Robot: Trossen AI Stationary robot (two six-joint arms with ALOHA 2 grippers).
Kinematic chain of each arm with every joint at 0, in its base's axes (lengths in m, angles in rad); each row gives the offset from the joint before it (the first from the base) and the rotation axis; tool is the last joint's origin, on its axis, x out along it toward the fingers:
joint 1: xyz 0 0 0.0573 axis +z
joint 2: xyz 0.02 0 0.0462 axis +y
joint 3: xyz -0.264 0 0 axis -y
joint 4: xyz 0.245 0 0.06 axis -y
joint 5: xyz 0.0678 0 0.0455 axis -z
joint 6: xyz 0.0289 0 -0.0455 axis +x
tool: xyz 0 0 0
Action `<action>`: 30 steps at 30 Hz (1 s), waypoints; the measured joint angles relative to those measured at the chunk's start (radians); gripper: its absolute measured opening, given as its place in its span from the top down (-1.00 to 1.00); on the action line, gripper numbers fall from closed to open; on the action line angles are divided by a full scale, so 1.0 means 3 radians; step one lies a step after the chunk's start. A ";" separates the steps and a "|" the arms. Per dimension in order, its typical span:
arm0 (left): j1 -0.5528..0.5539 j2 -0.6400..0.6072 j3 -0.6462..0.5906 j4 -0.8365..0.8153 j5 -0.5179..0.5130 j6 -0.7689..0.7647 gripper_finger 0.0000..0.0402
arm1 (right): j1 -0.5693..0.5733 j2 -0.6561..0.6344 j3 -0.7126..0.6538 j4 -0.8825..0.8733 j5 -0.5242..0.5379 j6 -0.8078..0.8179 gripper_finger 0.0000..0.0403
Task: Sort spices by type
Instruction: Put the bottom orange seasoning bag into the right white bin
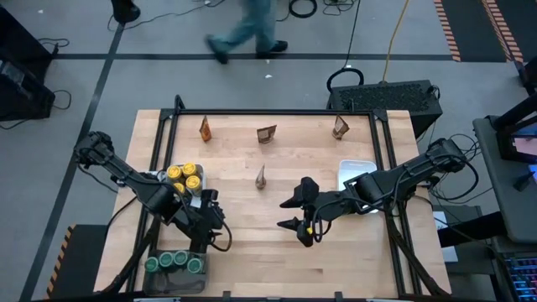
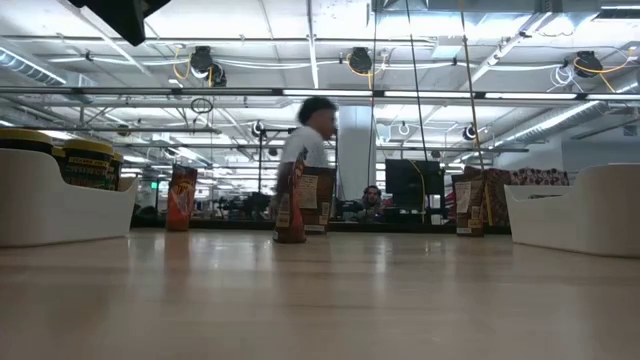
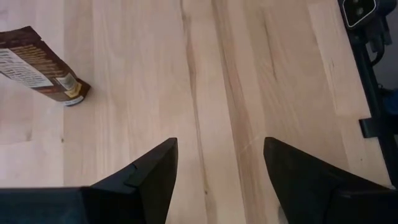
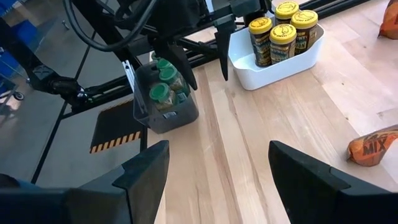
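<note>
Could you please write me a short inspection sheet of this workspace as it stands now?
Surface: wooden table, bare in the middle.
Job's things: yellow-lidded jars in a white tray; green-lidded jars in a dark tray; four packets loose on the table.
Clutter: second white tray at the right.
Grippers: left tool open, empty; right tool open, empty.
Cables: cables on the floor.
Surroundings: a person walking past.
</note>
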 joint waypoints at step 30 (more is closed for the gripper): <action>0.0931 0.0001 0.0000 0.1207 0.0030 0.0092 -0.21 | -0.0394 -0.0025 0.0000 -0.0863 -0.0192 -0.0694 -0.28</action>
